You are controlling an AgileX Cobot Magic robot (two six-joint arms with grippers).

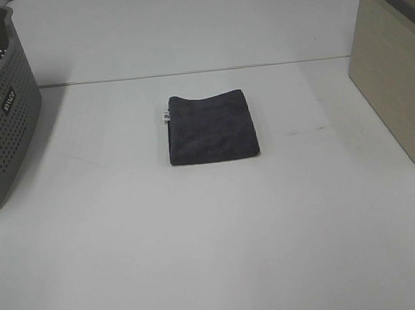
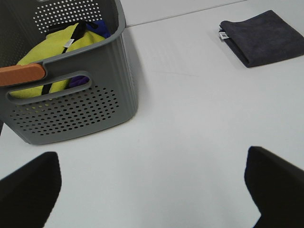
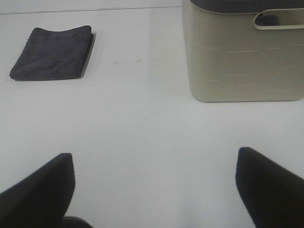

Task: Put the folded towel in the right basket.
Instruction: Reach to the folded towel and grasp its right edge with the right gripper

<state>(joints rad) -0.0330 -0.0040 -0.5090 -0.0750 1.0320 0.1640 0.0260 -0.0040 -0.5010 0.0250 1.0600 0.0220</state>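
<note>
The left hand [image 2: 152, 192] and the right hand [image 3: 154, 192] hang spread wide and empty over the counter [image 1: 215, 255]; the folded towel [image 1: 211, 126] lies flat between two baskets.
Only the two dark fingertips [image 2: 28, 190] of each hand show in its wrist view, with bare counter between them; the arms themselves are out of sight. The dark grey towel sits mid-counter, a little toward the far edge, well apart from both hands. At the left edge stands a grey basket [image 1: 3, 113] with a holed wall, cut off by the frame. It holds a yellow cloth [image 2: 59, 47] and something blue [image 2: 99, 26]; an orange piece [image 2: 21, 74] at its rim is hard to make out. At the right edge stands the beige basket [image 1: 396, 90], also cut off, its inside hidden.
</note>
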